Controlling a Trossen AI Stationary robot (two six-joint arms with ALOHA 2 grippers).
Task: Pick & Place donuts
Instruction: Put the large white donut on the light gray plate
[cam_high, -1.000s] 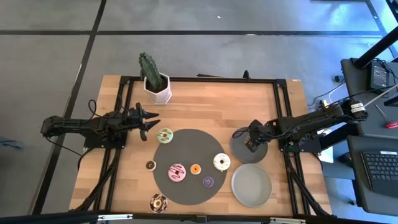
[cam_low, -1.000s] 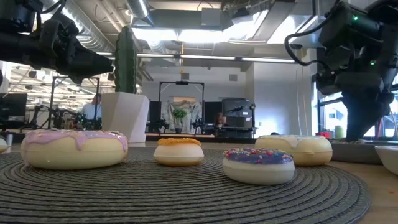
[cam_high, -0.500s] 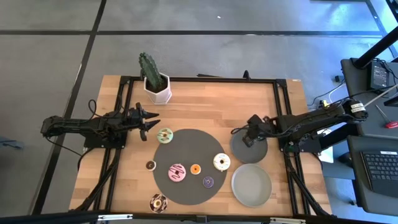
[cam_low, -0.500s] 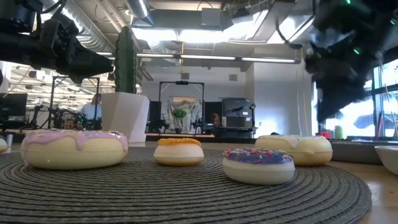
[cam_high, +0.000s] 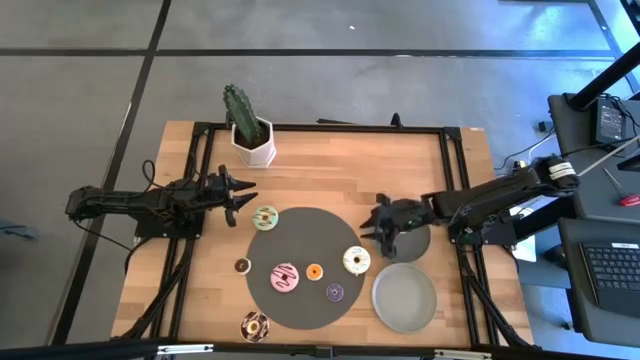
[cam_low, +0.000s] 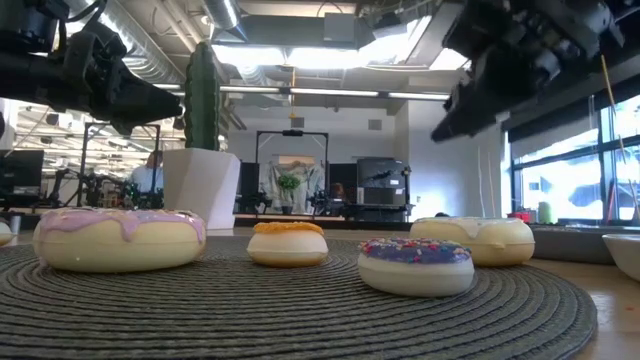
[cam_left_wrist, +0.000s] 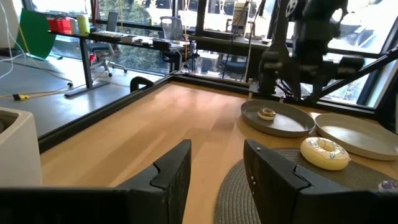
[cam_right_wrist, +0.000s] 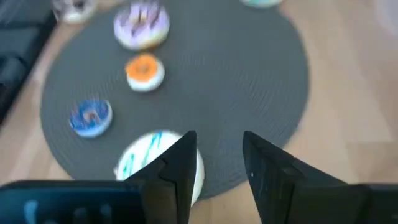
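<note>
A: From above, any writing to read?
B: None. The right gripper (cam_high: 372, 228) hangs above the dark mat (cam_high: 305, 300) edge, beside the cream donut (cam_high: 356, 261), fingers apart, empty. The left gripper (cam_high: 243, 193) waits near the pale green donut (cam_high: 265, 216), jaws parted, empty.

A: At table height?
B: The pink donut (cam_low: 119, 238), orange mini donut (cam_low: 287, 242) and purple mini donut (cam_low: 415, 264) sit on the mat; a plate (cam_low: 625, 252) is cut off.

A: Left wrist?
B: A small brown donut (cam_left_wrist: 267, 114) lies in the far plate (cam_left_wrist: 287, 125).

A: Right wrist?
B: Blurred; the cream donut is partly hidden behind the fingers (cam_right_wrist: 178, 168).
</note>
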